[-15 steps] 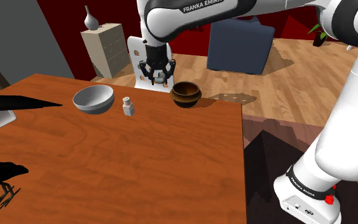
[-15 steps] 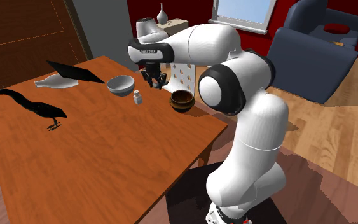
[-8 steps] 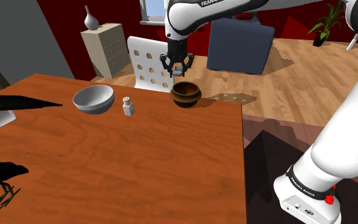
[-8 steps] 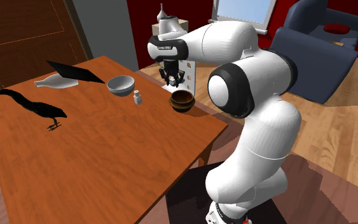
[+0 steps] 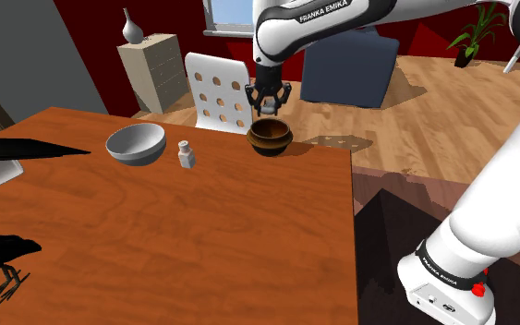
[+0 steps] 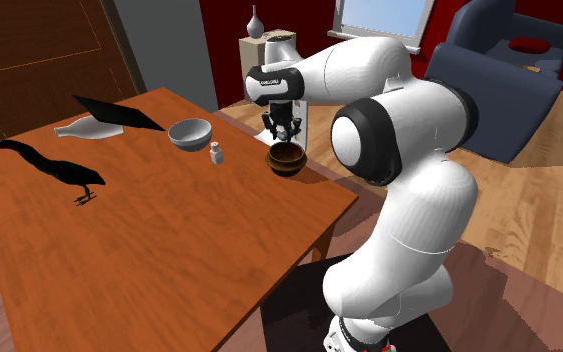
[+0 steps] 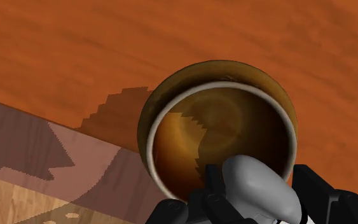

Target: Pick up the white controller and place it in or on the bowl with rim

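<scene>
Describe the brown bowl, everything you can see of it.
The bowl is round, dark brown and wood-like, with a pale rim line inside its thick lip and a glossy amber hollow. It stands upright on the table near a corner, with nothing in it. The gripper holds the controller just above it, apparently not touching.

Controller (image 7: 252, 183) in tool (image 7: 261, 191) above rimmed bowl (image 7: 234, 118); bottle (image 5: 186, 154) beside other bowl (image 5: 136, 145)
</scene>
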Robot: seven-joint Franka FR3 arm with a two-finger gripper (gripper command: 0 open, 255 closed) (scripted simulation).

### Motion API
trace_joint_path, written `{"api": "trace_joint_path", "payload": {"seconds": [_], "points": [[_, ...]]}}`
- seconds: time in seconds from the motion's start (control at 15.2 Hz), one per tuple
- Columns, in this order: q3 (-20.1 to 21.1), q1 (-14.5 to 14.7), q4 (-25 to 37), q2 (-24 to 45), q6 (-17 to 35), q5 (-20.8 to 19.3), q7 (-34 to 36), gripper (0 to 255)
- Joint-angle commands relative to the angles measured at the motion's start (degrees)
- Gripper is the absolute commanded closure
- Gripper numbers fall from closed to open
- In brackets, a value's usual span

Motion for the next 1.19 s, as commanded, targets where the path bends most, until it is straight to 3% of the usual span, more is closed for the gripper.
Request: {"api": "trace_joint_path", "payload": {"seconds": [0.0,0.46,0.99,1.06,1.12], "points": [[0.0,0.0,-1.2,0.2,1.4,-0.1,0.2,255],[-0.1,0.1,-4.9,1.9,6.7,-0.9,0.9,255],[-0.1,0.1,-4.9,1.9,6.7,-0.9,0.9,255],[-0.1,0.1,-4.9,1.9,6.7,-0.9,0.9,0],[-0.1,0.1,-4.9,1.9,6.7,-0.9,0.9,0]]}}
